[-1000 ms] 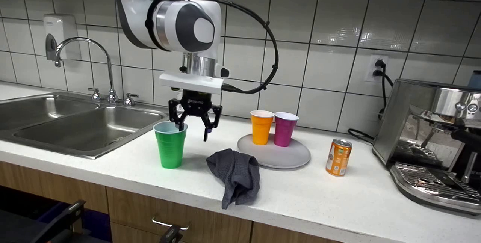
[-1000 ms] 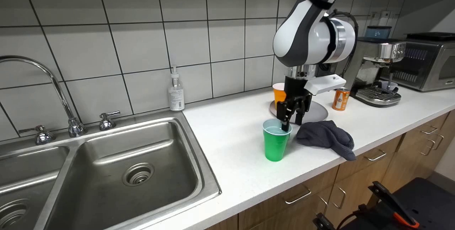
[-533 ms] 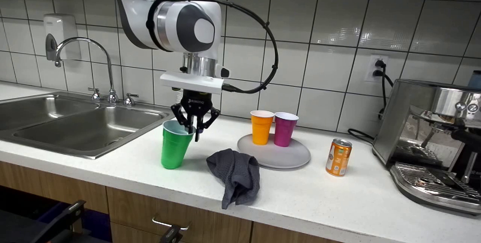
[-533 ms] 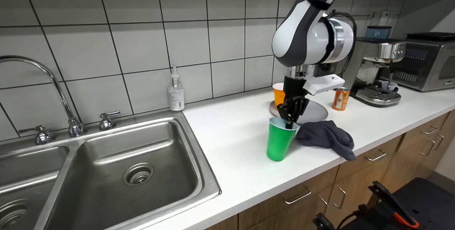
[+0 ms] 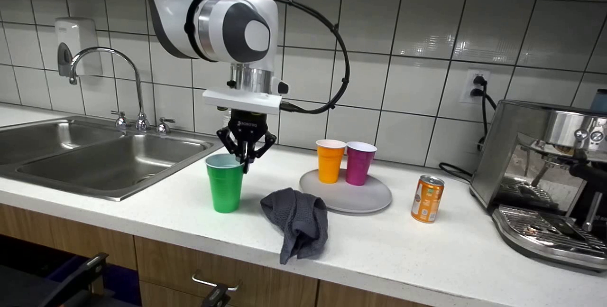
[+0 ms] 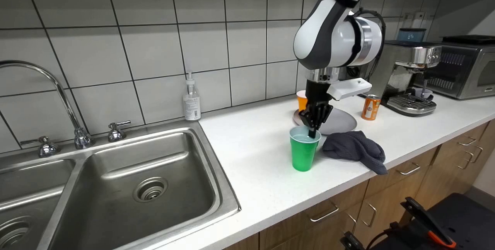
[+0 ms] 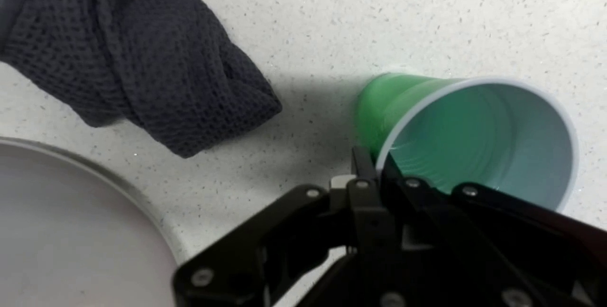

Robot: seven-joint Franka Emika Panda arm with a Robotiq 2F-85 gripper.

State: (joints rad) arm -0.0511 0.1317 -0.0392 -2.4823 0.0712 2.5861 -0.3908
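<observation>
Pinching in the nearly closed jaws of the gripper (image 7: 378, 162) the rim of the green cup (image 5: 225, 186), bracing its wall from inside and out. Holding it about upright, on or just above the counter (image 5: 370, 240) (unclear which), near the dark towel (image 5: 296, 224) and the gray plate (image 5: 341, 198). Looking light and thin-walled, probably denting easily, so suiting a rim hold.

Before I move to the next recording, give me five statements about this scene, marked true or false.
1. The gripper pinches the green cup by its rim. True.
2. The purple cup stands on the plate. True.
3. The orange can stands on the plate. False: the orange can stands on the counter.
4. The green cup stands on the towel. False: the towel lies crumpled beside it.
5. The soap bottle stands upright. True.
</observation>
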